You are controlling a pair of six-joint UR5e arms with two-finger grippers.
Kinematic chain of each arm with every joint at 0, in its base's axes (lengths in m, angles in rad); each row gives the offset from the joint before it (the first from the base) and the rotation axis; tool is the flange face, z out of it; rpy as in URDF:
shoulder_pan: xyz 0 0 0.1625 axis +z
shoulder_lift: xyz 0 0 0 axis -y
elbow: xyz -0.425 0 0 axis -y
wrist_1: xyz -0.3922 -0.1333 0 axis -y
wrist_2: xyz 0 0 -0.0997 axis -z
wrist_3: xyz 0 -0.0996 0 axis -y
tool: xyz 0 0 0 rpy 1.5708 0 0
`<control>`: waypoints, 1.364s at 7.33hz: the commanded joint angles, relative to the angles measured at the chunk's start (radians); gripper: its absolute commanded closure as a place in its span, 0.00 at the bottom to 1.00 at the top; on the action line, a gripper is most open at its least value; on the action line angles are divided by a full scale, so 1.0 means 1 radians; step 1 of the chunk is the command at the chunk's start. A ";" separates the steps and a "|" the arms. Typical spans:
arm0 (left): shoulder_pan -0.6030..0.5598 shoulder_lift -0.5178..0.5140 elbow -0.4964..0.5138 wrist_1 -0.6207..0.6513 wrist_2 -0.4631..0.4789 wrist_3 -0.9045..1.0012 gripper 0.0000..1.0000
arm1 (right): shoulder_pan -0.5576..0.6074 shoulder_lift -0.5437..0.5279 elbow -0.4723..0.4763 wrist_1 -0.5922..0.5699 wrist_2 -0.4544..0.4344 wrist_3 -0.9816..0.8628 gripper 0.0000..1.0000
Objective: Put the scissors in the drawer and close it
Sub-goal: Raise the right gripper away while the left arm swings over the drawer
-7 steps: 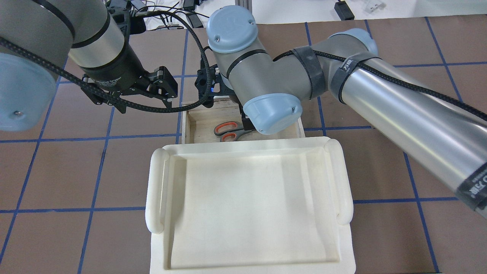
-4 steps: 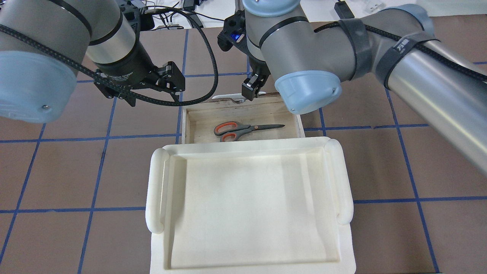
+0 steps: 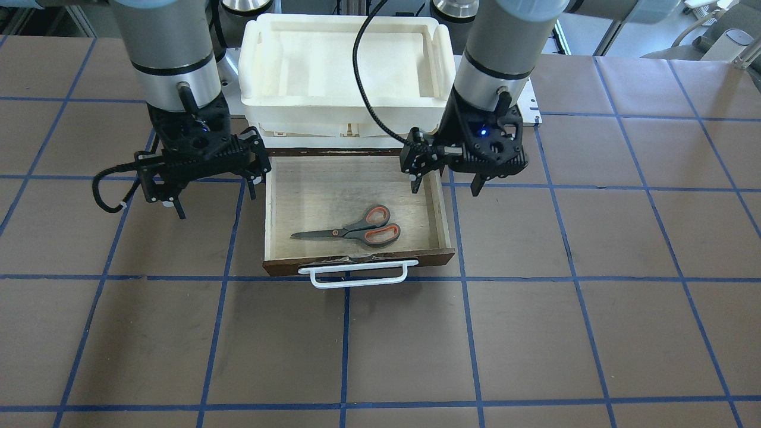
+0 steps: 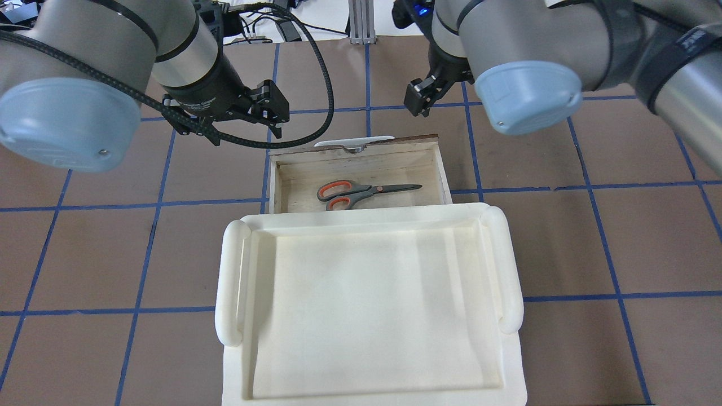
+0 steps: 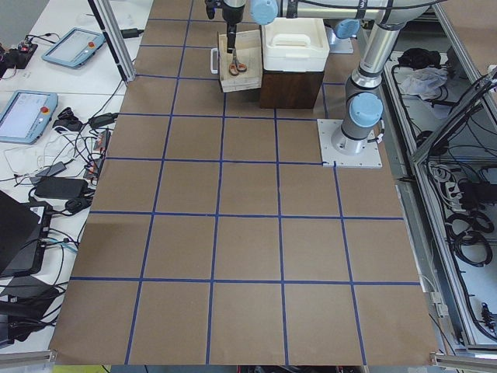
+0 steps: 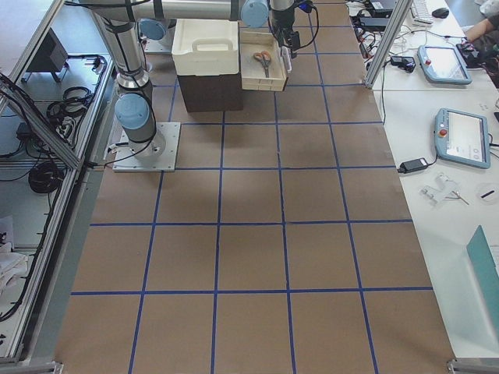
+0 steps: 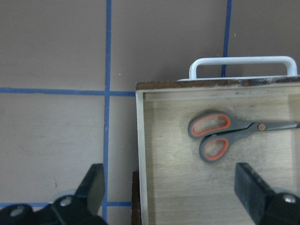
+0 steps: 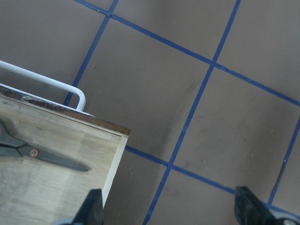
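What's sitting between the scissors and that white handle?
Only bare drawer floor and its brown front board separate scissors from handle, per the front-facing view.

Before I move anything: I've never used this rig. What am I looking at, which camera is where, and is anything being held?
Two robot arms work at a brown table taped into blue squares. One camera faces the robot across the table, so there the left gripper shows on the right and the right gripper on the left. Another looks down from behind its shoulders, two look along the table from its ends, and one rides on each wrist. Both grippers are open and hold nothing; they hang near the two sides of the open wooden drawer. The scissors lie flat inside it. Its white handle points away from the robot. A white plastic tray sits atop the dark cabinet.
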 commanded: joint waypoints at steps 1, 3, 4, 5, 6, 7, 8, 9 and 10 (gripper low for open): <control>-0.078 -0.141 0.066 0.093 0.066 -0.024 0.00 | -0.025 -0.047 0.001 0.203 0.028 0.074 0.00; -0.143 -0.276 0.207 0.093 0.082 -0.140 0.00 | -0.028 -0.058 0.000 0.224 0.026 0.188 0.00; -0.166 -0.336 0.251 0.095 0.097 -0.180 0.00 | -0.028 -0.068 -0.002 0.225 0.026 0.188 0.00; -0.180 -0.387 0.264 0.148 0.112 -0.198 0.00 | -0.028 -0.080 0.000 0.222 0.026 0.189 0.00; -0.180 -0.430 0.269 0.198 0.111 -0.195 0.00 | -0.030 -0.093 0.001 0.219 0.026 0.197 0.00; -0.180 -0.467 0.270 0.202 0.113 -0.189 0.00 | -0.051 -0.094 0.000 0.222 0.028 0.191 0.00; -0.180 -0.482 0.273 0.200 0.116 -0.180 0.00 | -0.103 -0.097 0.000 0.234 0.026 0.183 0.00; -0.180 -0.501 0.273 0.194 0.114 -0.183 0.00 | -0.123 -0.099 0.000 0.235 0.026 0.183 0.00; -0.182 -0.511 0.272 0.188 0.114 -0.183 0.00 | -0.116 -0.117 0.004 0.238 0.028 0.183 0.00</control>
